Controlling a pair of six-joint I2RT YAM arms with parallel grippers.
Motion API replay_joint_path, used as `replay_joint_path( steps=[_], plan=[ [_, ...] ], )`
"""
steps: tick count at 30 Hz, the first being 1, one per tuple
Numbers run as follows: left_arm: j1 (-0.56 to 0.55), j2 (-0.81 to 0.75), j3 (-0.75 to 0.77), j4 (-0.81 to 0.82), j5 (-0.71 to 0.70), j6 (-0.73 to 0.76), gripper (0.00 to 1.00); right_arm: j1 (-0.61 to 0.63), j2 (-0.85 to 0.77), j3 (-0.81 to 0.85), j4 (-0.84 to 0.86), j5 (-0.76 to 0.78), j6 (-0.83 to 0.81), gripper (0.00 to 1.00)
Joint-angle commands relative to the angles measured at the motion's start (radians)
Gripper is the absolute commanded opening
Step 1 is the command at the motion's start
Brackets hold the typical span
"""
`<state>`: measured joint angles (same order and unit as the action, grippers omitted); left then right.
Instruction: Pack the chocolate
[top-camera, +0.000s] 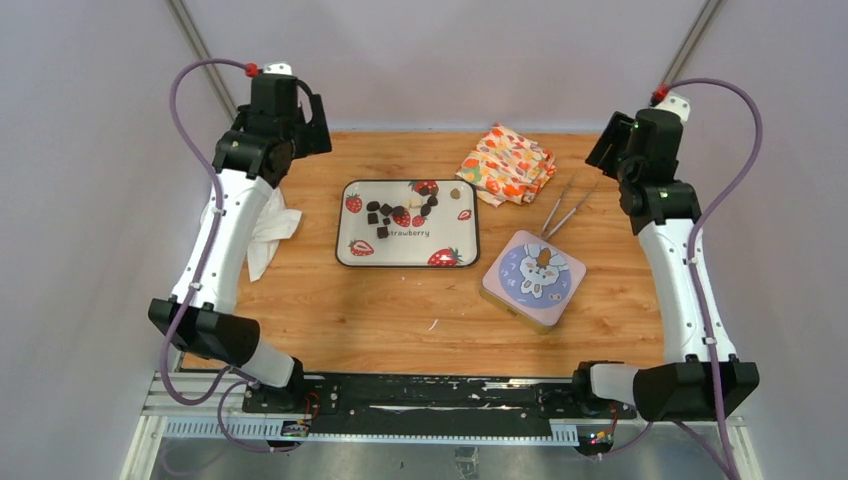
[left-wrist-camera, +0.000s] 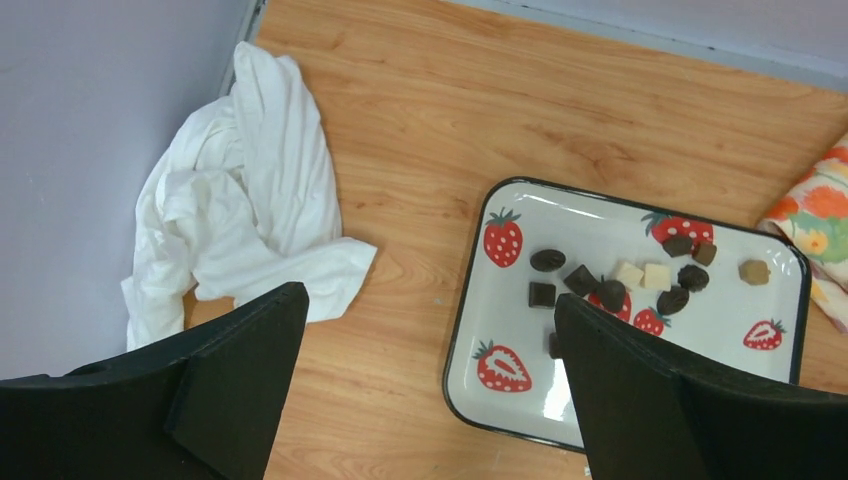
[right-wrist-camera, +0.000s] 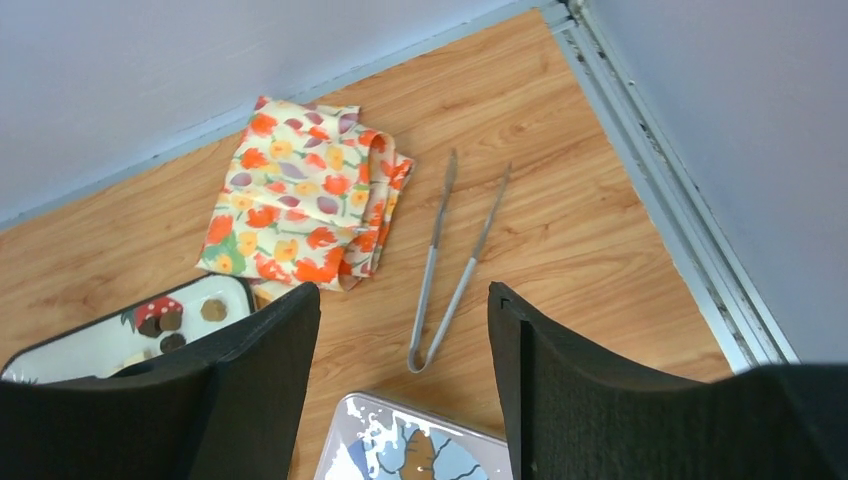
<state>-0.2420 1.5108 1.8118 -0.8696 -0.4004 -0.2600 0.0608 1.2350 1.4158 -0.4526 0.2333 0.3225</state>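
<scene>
Several small chocolate pieces (top-camera: 400, 208), mostly dark brown with a few cream and tan, lie on a white strawberry-printed tray (top-camera: 452, 239) at the table's middle; they also show in the left wrist view (left-wrist-camera: 612, 286). A lilac square tin (top-camera: 532, 279) with a rabbit picture sits closed to the tray's right. Grey metal tongs (top-camera: 562, 210) lie behind the tin and show in the right wrist view (right-wrist-camera: 448, 272). My left gripper (left-wrist-camera: 430, 300) is open and empty, high over the tray's left edge. My right gripper (right-wrist-camera: 404, 295) is open and empty, high above the tongs and tin (right-wrist-camera: 400, 445).
A crumpled white cloth (top-camera: 270, 233) lies left of the tray, also in the left wrist view (left-wrist-camera: 240, 200). A folded flower-printed cloth (top-camera: 507, 163) lies at the back right, also in the right wrist view (right-wrist-camera: 300, 195). Grey walls close in the table's back and sides.
</scene>
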Motion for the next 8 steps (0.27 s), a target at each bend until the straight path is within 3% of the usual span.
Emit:
replay_joint_path(
  steps=[1, 5, 8],
  plan=[
    [0.068, -0.032, 0.008, -0.023, 0.109, -0.048, 1.0, -0.159, -0.039, -0.014, -0.034, -0.092, 0.075, 0.67],
    [0.094, -0.049, 0.005, -0.021, 0.097, -0.039, 1.0, -0.297, -0.062, -0.042, -0.033, -0.168, 0.128, 0.67],
    [0.096, -0.046, 0.0, -0.023, 0.013, -0.098, 1.0, -0.313, -0.071, -0.054, -0.034, -0.151, 0.122, 0.67]
  ],
)
